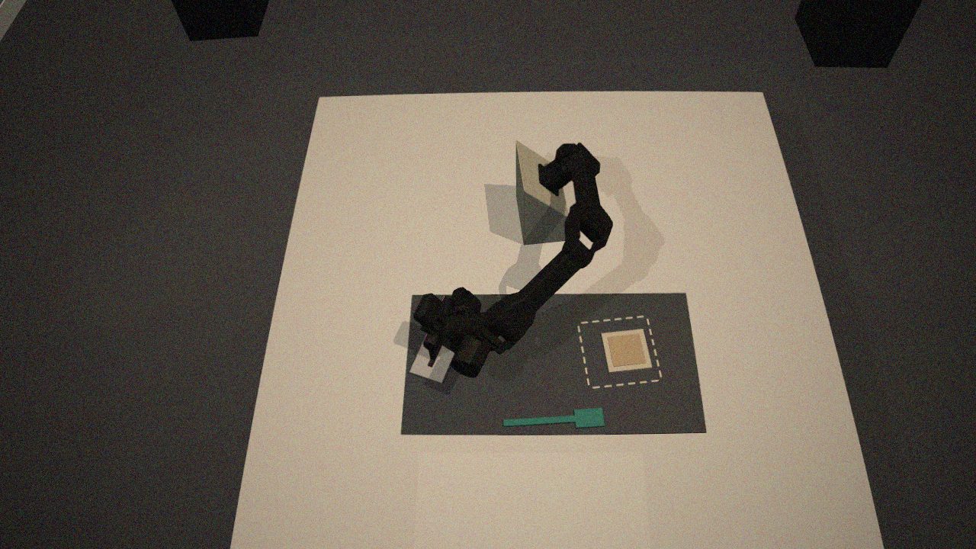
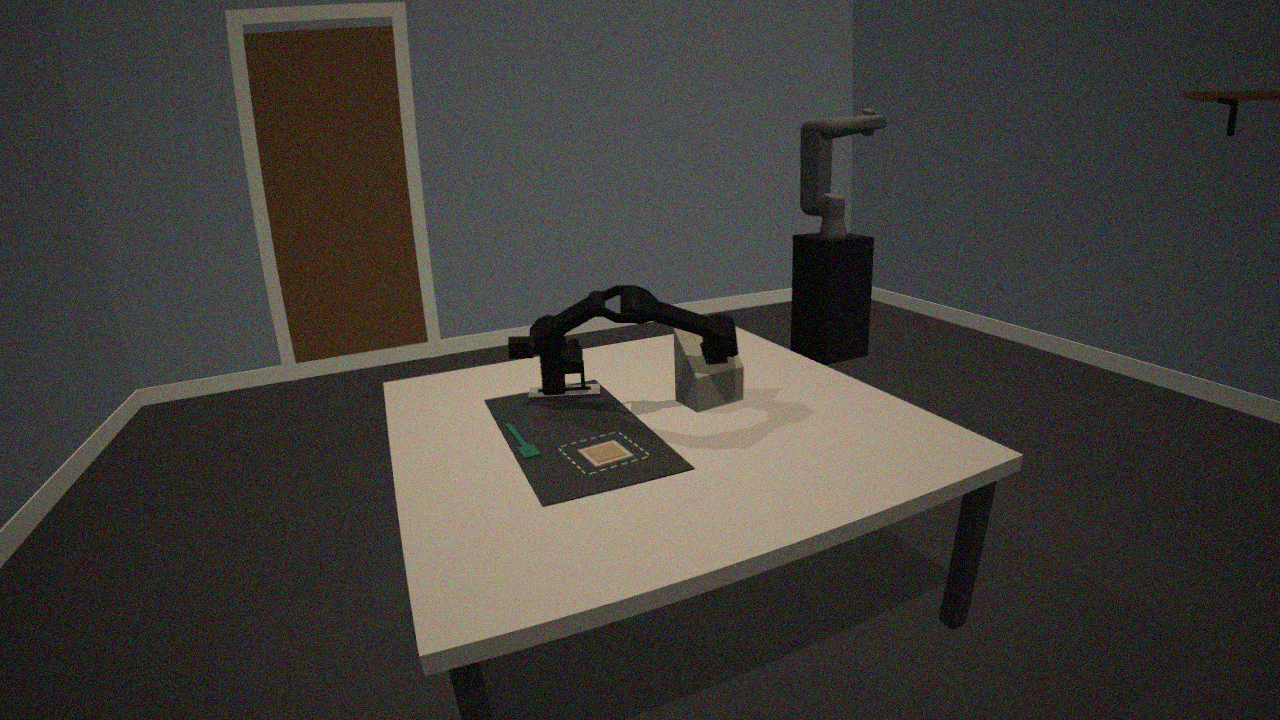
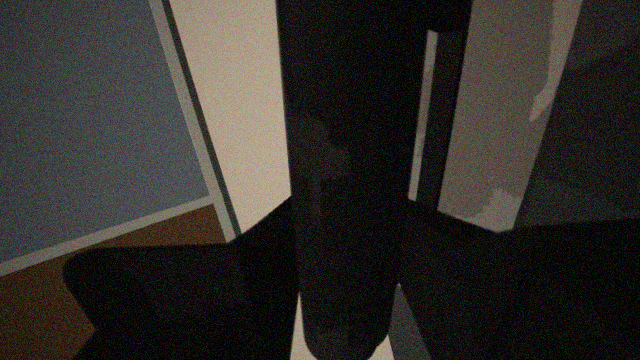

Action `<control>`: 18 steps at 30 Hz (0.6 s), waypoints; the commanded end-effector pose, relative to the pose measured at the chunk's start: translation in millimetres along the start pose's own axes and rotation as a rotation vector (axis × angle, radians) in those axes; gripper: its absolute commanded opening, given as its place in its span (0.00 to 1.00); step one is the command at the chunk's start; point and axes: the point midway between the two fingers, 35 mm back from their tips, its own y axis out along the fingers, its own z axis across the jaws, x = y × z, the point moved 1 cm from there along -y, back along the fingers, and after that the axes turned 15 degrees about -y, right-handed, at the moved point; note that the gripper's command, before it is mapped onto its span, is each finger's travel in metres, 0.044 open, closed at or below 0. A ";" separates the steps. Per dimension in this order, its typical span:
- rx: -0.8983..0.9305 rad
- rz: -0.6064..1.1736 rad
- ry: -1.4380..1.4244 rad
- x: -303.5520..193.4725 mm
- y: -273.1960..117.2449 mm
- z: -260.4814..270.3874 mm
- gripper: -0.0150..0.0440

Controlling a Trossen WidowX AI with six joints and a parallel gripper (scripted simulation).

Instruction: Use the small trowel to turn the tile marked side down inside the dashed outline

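My gripper (image 1: 438, 335) (image 2: 563, 365) (image 3: 338, 198) is shut on the thick black handle of a trowel. The trowel's pale grey blade (image 1: 434, 369) (image 2: 536, 392) (image 3: 495, 125) is roughly level, low over the left end of the mat as the top camera sees it, with a shadow beside it. The arm hides part of the blade. The cream tile (image 1: 627, 350) (image 2: 605, 453) lies flat inside the dashed outline (image 1: 646, 316), with its tan square facing up. The trowel is well away from the tile.
A green paddle-shaped tool (image 1: 589, 418) (image 2: 528, 450) lies flat near the long edge of the dark mat (image 1: 546, 402) (image 2: 554, 489). A grey angular block (image 1: 539, 218) (image 2: 707, 391) stands near the arm's base. The mat lies on the pale table (image 1: 736, 225) (image 2: 805, 501).
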 end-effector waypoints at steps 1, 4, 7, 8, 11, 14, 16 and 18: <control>0.003 0.001 0.008 -0.9 3.4 -2.0 0.25; 0.003 0.000 0.008 -1.8 6.6 -5.6 0.25; 0.003 0.000 0.008 -2.4 9.1 -8.4 0.25; 0.003 0.000 0.008 -2.5 9.2 -8.6 0.25; 0.003 0.000 0.008 -2.5 9.2 -8.6 0.39; 0.003 0.000 0.008 -2.5 9.2 -8.6 0.52; 0.003 0.000 0.008 -2.5 9.2 -8.6 0.61; 0.003 0.000 0.008 -2.5 9.2 -8.6 0.70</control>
